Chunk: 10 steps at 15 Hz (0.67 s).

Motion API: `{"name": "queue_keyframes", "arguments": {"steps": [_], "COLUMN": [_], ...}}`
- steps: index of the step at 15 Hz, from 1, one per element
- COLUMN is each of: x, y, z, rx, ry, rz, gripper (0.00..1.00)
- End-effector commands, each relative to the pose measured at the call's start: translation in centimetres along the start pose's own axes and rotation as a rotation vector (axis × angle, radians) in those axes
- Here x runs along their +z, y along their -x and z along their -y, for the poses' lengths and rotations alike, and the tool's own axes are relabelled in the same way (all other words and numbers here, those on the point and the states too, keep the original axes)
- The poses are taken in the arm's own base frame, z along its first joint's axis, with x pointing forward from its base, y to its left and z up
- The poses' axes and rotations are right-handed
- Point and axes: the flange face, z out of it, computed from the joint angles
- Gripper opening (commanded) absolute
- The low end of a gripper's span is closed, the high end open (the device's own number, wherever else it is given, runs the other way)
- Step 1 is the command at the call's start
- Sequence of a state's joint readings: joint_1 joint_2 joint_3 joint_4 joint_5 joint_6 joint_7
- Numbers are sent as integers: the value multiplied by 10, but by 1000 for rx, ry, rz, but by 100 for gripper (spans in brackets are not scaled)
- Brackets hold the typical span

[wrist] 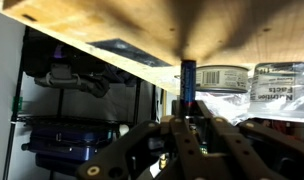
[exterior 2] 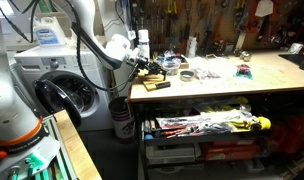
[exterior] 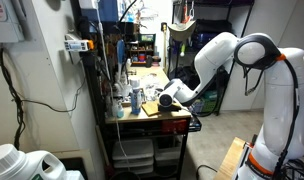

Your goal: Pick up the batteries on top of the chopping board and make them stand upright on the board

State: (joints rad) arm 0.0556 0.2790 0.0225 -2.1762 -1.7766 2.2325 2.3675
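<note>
1. The gripper is seen closed on one of the batteries, a slim dark cylinder pinched at one end between the fingertips.
2. Its long axis is carried straight out from the fingers, in line with them, toward a pale wooden surface across the top of the wrist view. Whether the free end touches that surface cannot be told.
3. In an exterior view the chopping board is found just below the gripper and slightly to its left, right of the cans.
4. No other battery can be made out.
5. The placement is judged to turn on the axis being kept square to the board, so that the free end is seated flat before release.
</note>
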Motion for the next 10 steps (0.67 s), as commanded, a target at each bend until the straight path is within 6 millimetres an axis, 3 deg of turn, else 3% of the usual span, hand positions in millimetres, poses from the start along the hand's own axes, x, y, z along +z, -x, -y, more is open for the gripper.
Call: {"name": "queue_keyframes", "arguments": {"steps": [1,7,10], "x": [4,1,-4], "y": [7,4,-8], "z": [-4,-6,-10], "rx": [-6,-4,3], "ry": [11,7,11], "rz": [11,13,20], "gripper": [48,95,100]}}
